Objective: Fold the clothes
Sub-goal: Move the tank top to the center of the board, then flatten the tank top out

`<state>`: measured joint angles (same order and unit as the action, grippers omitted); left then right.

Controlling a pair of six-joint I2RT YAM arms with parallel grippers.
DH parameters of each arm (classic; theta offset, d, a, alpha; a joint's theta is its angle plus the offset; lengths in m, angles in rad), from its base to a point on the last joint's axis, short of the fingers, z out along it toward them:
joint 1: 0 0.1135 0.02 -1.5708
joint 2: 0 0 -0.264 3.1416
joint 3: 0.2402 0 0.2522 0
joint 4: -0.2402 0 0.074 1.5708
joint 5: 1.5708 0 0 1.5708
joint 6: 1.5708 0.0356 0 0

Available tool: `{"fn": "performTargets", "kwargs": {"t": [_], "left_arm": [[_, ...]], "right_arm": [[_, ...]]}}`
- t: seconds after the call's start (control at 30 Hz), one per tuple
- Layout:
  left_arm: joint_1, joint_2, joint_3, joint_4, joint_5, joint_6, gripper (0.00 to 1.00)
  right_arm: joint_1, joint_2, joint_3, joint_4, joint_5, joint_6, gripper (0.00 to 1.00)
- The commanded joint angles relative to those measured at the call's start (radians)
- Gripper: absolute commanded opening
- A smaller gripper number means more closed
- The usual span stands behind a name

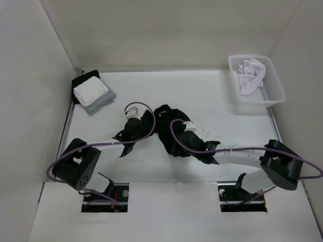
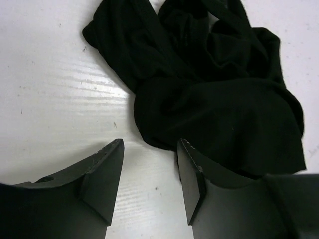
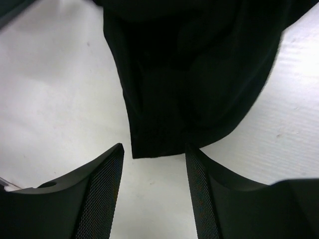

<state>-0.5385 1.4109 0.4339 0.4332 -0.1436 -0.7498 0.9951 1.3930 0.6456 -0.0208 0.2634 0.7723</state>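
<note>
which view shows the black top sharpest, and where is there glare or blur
top external: soft, even light, but the black tank top is a dark mass with little fold detail; left wrist: sharpest, folds readable, glare streaks on the table; right wrist: fabric blurred and dark, while the right gripper shows crisp finger texture.
</note>
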Motion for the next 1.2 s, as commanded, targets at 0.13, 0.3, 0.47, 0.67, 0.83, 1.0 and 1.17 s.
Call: {"fn": "performTargets", "kwargs": {"t": [0.13, 0.3, 0.47, 0.67, 0.83, 1.0, 1.17], "left_arm": [[-0.010, 0.146, 0.111, 0.022, -0.021, 0.012, 0.46], [-0.007, 0.236, 0.173, 0.036, -0.014, 0.000, 0.31], [0.002, 0.208, 0.190, 0.035, -0.022, -0.025, 0.06], [-0.025, -0.242, 0.167, -0.135, -0.033, -0.025, 0.00], [-0.018, -0.570, 0.241, -0.350, -0.083, -0.005, 0.00], [0.008, -0.791, 0.426, -0.522, -0.088, 0.020, 0.00], [0.019, -0.857, 0.595, -0.587, -0.114, 0.066, 0.00]], "right_arm": [[0.069, 0.113, 0.074, 0.018, 0.017, 0.036, 0.59], [0.070, 0.129, 0.074, 0.074, 0.083, 0.038, 0.39], [0.070, 0.068, 0.052, 0.088, 0.135, 0.035, 0.06], [0.070, -0.349, 0.015, -0.020, 0.221, -0.020, 0.02], [0.102, -0.629, 0.169, -0.198, 0.286, -0.149, 0.02], [0.223, -0.749, 0.434, -0.294, 0.367, -0.327, 0.01], [0.441, -0.721, 0.635, -0.274, 0.505, -0.487, 0.01]]}}
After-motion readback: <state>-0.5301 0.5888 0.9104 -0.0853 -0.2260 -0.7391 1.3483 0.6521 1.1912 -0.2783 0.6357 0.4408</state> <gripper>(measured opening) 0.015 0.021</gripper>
